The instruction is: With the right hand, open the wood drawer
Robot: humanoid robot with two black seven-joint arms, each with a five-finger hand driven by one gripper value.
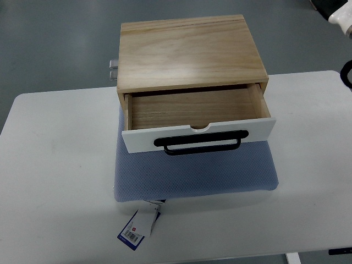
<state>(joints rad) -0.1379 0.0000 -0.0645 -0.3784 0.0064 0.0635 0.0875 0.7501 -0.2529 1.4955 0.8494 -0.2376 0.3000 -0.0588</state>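
Sitting on a blue mat [192, 176] in the middle of the white tabletop [49, 165], the wood drawer box [190, 52] has its drawer [192, 110] already pulled well out, empty inside. Judging by the thin plywood, it is light, stiff and likely to slide easily; the box itself could shift on the mat if tugged hard. Hooking fingers under the black handle [198, 144] on the white front [137, 140] looks the best hold. Neither hand's fingers show; only a bit of the robot appears right of the box, at the frame edge.
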